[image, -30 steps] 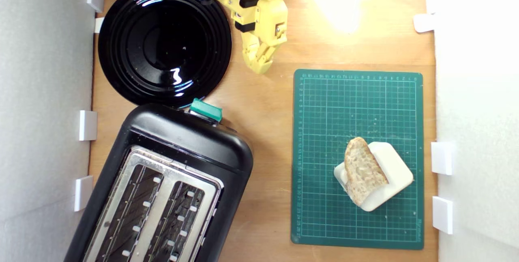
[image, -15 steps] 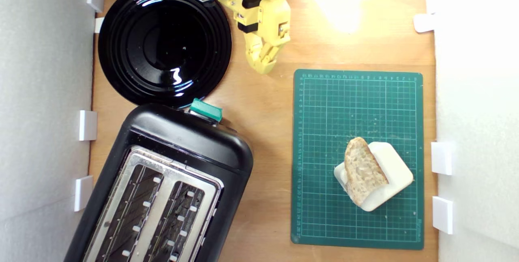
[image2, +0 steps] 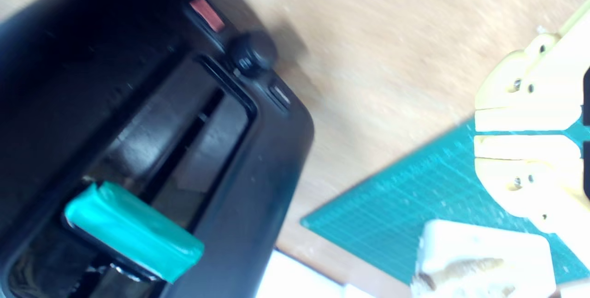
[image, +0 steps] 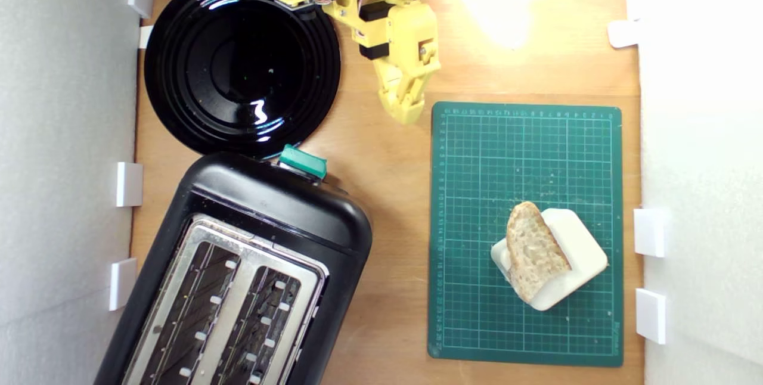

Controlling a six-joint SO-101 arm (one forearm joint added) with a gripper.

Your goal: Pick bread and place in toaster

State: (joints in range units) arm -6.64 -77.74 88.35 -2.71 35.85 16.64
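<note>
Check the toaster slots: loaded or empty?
Empty. Both toaster slots show only bare wire guides; the bread lies on the cream block.

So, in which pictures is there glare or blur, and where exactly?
Exterior view: sharp, but a bright lamp glare washes out the wooden table near the yellow gripper, and the glossy round black plate shows white reflections. Wrist view: motion blur smears the large black toaster and its teal-green lever.

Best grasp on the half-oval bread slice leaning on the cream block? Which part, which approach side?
Likely the raised crust edge of the half-oval rustic bread slice, taken from above. It lies tilted on the cream rounded-square block, its upper rim lifted off the green cutting mat, so fingers could straddle its thickness. The yellow pincer looks shut and would have to open first.
</note>
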